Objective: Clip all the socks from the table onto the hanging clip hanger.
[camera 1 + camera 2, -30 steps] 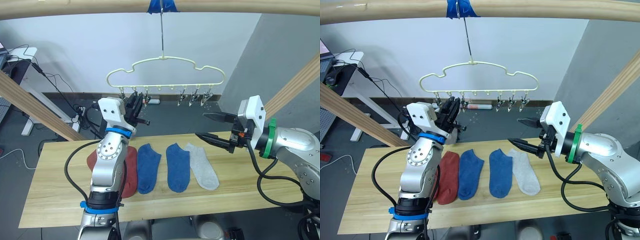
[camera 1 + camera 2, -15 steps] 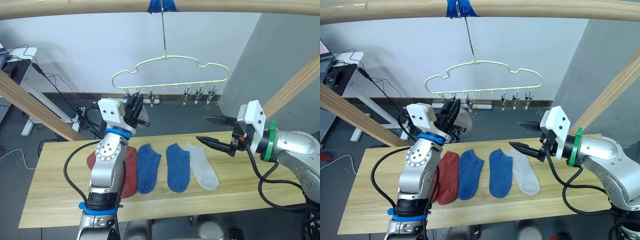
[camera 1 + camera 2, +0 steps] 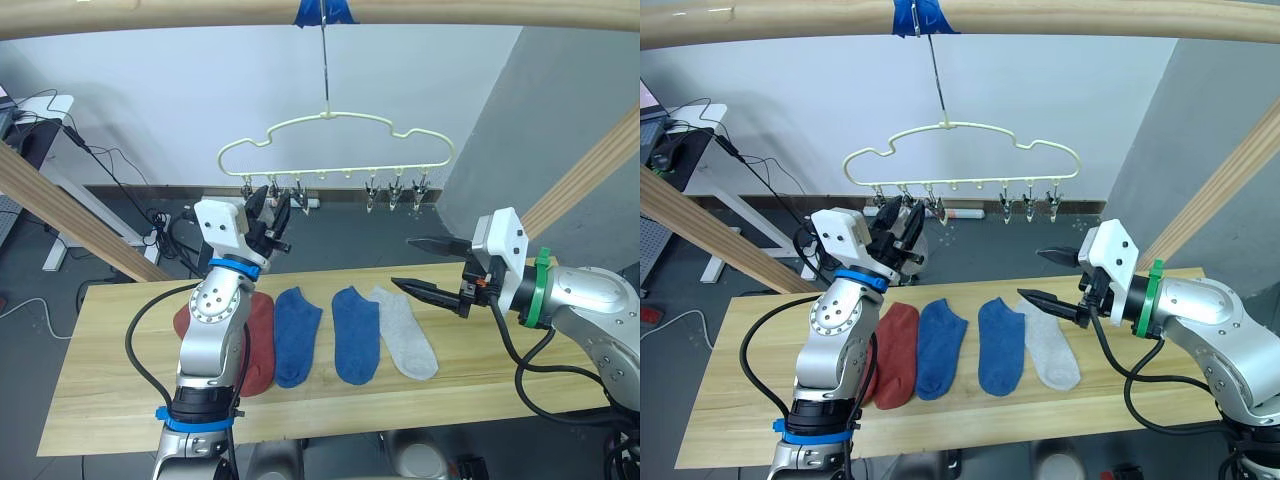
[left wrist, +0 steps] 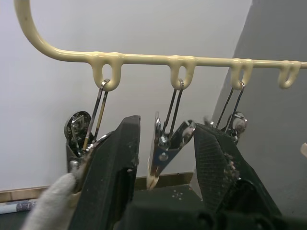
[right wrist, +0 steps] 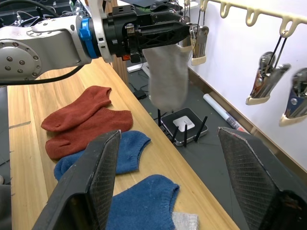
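The left claw [image 3: 270, 212] is raised to the row of metal clips under the cream hanger [image 3: 335, 145], which hangs by its hook from a wooden pole [image 3: 450, 12] wrapped with blue tape. In the left wrist view one clip [image 4: 165, 148] sits in the gap between the two black fingers [image 4: 112, 177]. From the right wrist view, the left claw is next to a light grey sock [image 5: 165, 76], which dangles from the end clip.

The right claw [image 3: 425, 265] hovers above the bench [image 3: 110, 400], near its right end, spread wide with nothing in it.

On the bench lie two rust-red socks [image 3: 255, 340] overlapping at the left, then two blue socks [image 3: 297, 335], then a second grey sock [image 3: 405, 335] just beside the right blue one.
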Controlling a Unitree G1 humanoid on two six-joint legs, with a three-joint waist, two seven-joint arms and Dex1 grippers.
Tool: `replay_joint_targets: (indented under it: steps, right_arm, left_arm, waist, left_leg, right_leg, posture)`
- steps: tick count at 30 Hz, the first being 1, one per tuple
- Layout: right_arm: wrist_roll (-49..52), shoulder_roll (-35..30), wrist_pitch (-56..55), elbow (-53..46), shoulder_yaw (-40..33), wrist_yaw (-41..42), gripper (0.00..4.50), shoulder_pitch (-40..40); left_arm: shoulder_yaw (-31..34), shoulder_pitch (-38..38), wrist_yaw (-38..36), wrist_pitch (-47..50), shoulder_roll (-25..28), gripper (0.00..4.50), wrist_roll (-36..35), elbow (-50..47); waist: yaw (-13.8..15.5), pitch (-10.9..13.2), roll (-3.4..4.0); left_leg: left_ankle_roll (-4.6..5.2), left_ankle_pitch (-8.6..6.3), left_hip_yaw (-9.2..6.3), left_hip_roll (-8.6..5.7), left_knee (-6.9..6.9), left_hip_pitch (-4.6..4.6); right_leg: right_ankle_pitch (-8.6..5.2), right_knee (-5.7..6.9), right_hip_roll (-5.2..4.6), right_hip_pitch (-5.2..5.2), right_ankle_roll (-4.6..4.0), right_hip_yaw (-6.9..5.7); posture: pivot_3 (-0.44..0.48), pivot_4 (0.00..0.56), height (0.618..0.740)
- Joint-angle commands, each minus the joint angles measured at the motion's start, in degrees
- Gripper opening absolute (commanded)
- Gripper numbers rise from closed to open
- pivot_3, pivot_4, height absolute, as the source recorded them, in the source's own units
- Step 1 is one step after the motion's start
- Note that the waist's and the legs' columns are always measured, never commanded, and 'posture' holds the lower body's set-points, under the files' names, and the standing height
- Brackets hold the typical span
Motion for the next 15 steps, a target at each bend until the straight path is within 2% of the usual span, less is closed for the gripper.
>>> replay_joint_targets:
  steps: [1, 14, 15]
  right_arm:
    - [0.1, -0.8, -0.9, -1.0, -1.6, 0.5, 3.35, -0.2]
    - [1.3, -2.0, 0.1, -1.1, -2.4, 0.5, 3.35, -0.6]
    - [1.4, -2.0, 0.2, -1.2, -2.4, 0.5, 3.35, -0.6]
  left_arm:
    - [-0.1, -0.7, 0.9, 0.1, 0.2, 1.85, 0.8, -2.5]
    - [-0.5, -2.0, 2.4, 2.8, -0.7, 1.85, 0.5, -5.7]
    - [-0.4, -2.1, 2.5, 2.9, -0.8, 1.56, 0.5, -5.8]
  waist:
    - [0.0, 0.0, 0.00]
    - [0.0, 0.0, 0.00]
    - [0.0, 0.0, 0.00]
  left_leg:
    - [0.00, 0.00, 0.00, 0.00, 0.00, 0.00]
    - [0.00, 0.00, 0.00, 0.01, 0.00, 0.00]
    - [0.00, 0.00, 0.00, 0.00, 0.00, 0.00]
  right_leg:
    - [0.00, 0.00, 0.00, 0.00, 0.00, 0.00]
    - [0.00, 0.00, 0.00, 0.00, 0.00, 0.00]
    - [0.00, 0.01, 0.00, 0.00, 0.00, 0.00]
  posture:
    - [-0.280, 0.280, 0.740]
    - [-0.280, 0.280, 0.740]
    - [-0.280, 0.280, 0.740]
